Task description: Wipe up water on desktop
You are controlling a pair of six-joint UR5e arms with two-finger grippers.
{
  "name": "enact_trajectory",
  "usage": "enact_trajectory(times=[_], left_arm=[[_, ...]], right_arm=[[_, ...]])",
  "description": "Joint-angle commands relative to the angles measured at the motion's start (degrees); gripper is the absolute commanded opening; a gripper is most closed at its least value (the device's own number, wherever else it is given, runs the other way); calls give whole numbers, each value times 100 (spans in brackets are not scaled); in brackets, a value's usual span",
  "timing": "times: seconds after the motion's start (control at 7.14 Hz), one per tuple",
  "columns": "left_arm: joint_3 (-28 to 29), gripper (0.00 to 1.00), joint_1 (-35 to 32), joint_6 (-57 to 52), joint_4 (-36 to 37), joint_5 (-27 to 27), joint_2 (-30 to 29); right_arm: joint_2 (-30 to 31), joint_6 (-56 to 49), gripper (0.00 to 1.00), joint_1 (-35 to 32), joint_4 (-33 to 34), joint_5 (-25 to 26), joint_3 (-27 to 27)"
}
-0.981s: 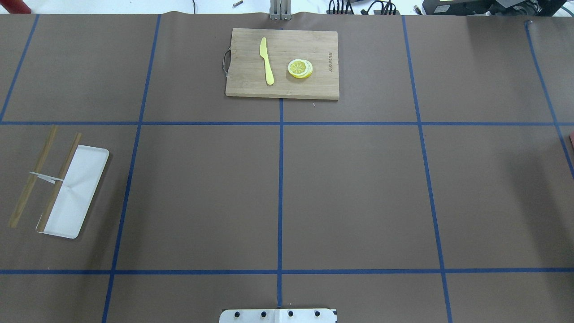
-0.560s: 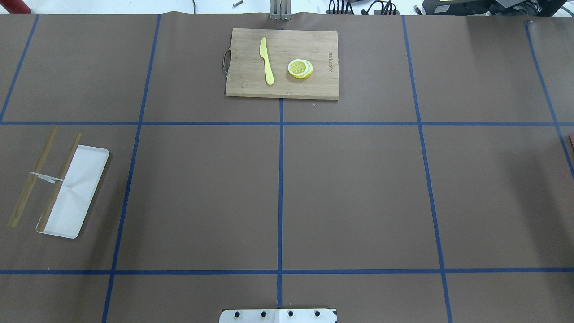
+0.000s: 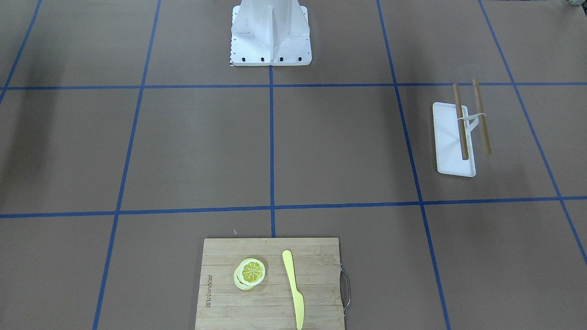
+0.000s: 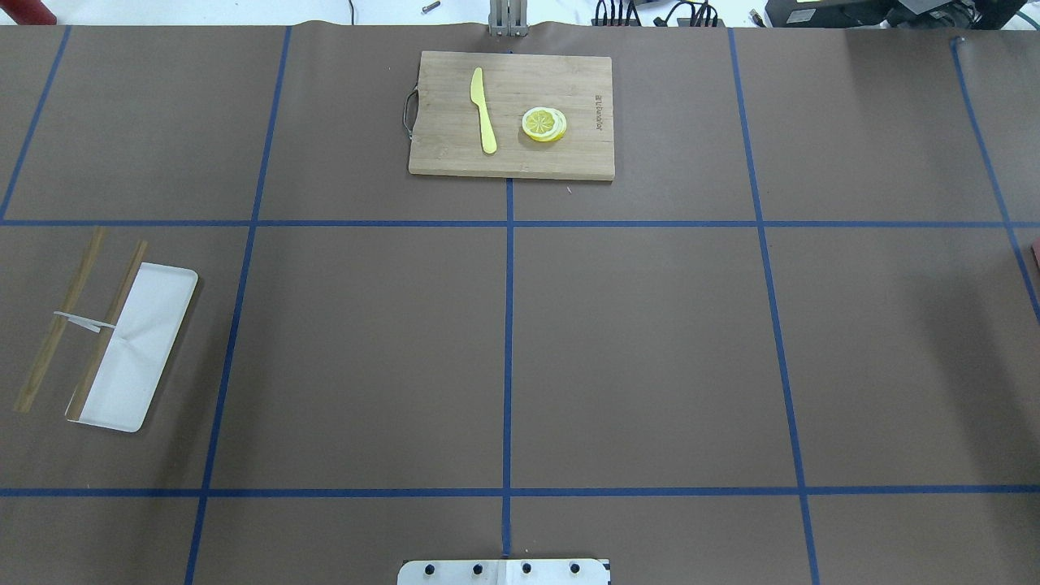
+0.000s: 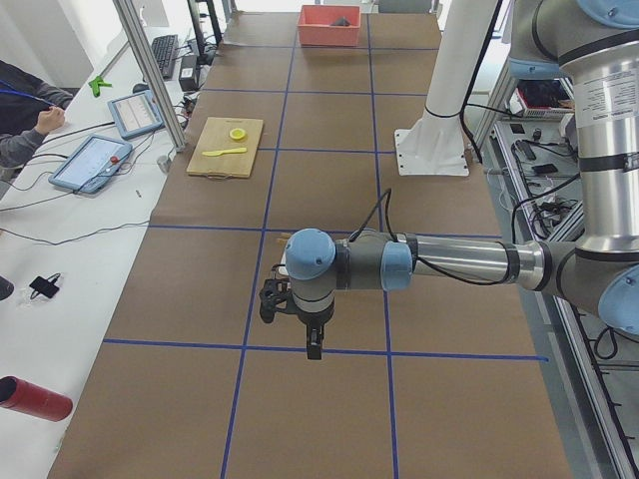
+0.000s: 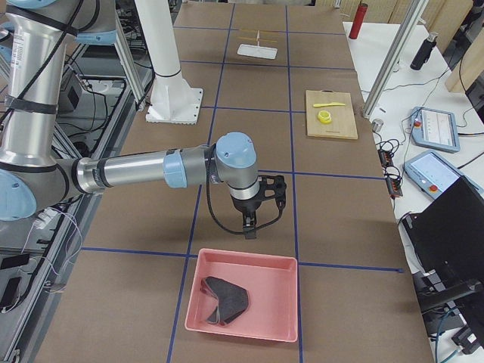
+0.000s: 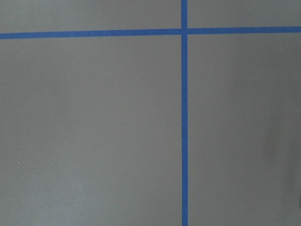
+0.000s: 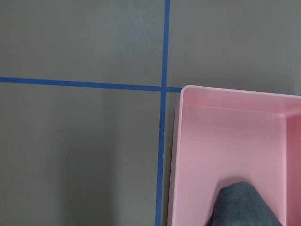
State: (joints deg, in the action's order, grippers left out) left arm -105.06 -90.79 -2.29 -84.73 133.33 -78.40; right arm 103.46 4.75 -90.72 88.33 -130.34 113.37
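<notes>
The desktop [image 4: 650, 349] is a flat brown surface crossed by blue tape lines; I see no water on it in any view. My left gripper [image 5: 313, 344] hangs well above the desktop in the exterior left view, over bare surface; I cannot tell if it is open or shut. My right gripper [image 6: 249, 225] hangs well above the desktop beside a pink bin [image 6: 246, 261] in the exterior right view; I cannot tell its state either. A dark grey cloth [image 6: 224, 301] lies in that bin and also shows in the right wrist view [image 8: 242, 207].
A bamboo cutting board [image 4: 510, 114] with a yellow knife [image 4: 484, 110] and lemon slices [image 4: 543, 123] lies at the far middle. A white tray [image 4: 138, 349] with two wooden sticks [image 4: 61, 325] lies on my left. Operators' tablets [image 5: 98, 160] sit beyond the far edge.
</notes>
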Motion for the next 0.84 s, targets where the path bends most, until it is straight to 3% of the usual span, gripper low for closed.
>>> enact_trajectory(times=[0.0, 0.7], left_arm=[[21, 99, 0, 0, 0, 0, -9], [30, 99, 9, 0, 0, 0, -18]], right_arm=[[-1, 0, 100, 11, 0, -9, 0], [7, 0, 100, 11, 0, -35, 53]])
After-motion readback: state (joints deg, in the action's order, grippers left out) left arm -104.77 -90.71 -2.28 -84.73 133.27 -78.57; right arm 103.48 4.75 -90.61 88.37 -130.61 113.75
